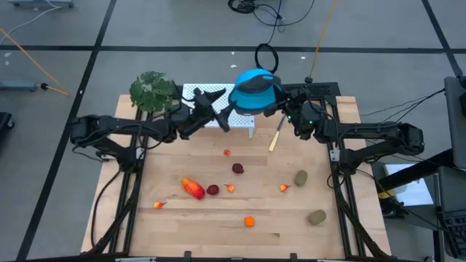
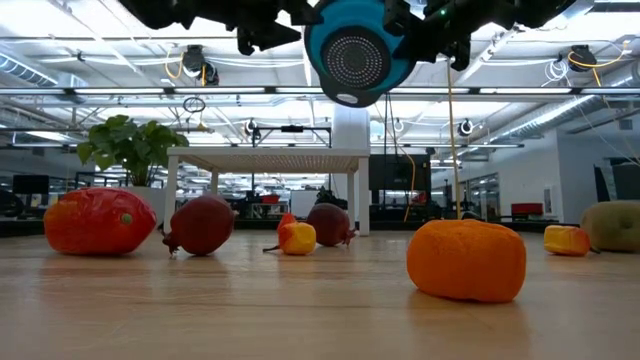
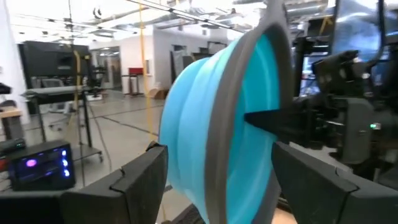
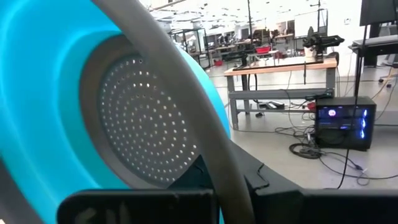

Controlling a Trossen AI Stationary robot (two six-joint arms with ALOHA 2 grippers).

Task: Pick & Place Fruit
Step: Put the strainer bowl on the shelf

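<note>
A blue colander (image 1: 255,89) with a grey rim hangs high over the table's far middle, tipped on its side; its perforated bottom (image 2: 358,58) faces the near edge. My right gripper (image 1: 282,108) is shut on its rim. My left gripper (image 1: 226,110) is open, with one finger (image 3: 140,177) on either side of the colander's blue wall (image 3: 199,124). The fruit lies on the table: a long red-orange piece (image 1: 193,188), dark red balls (image 1: 212,190) (image 1: 238,168), an orange ball (image 1: 250,220), olive ovals (image 1: 301,177) (image 1: 317,217) and small orange bits (image 1: 284,188). My left gripper's fingers stand close beside the colander's wall and rim; I cannot tell whether they touch it. My right gripper pinches the colander's grey rim (image 4: 202,146) between its two fingers, coming level from the table's right. The colander is lifted clear of the table, tipped on its side.
A small white perforated stand (image 1: 207,94) is at the far middle, below the colander. A green leafy plant (image 1: 153,91) is at the far left. A pale-handled knife (image 1: 277,135) lies right of the stand. Bare wood lies between the fruit and the near edge.
</note>
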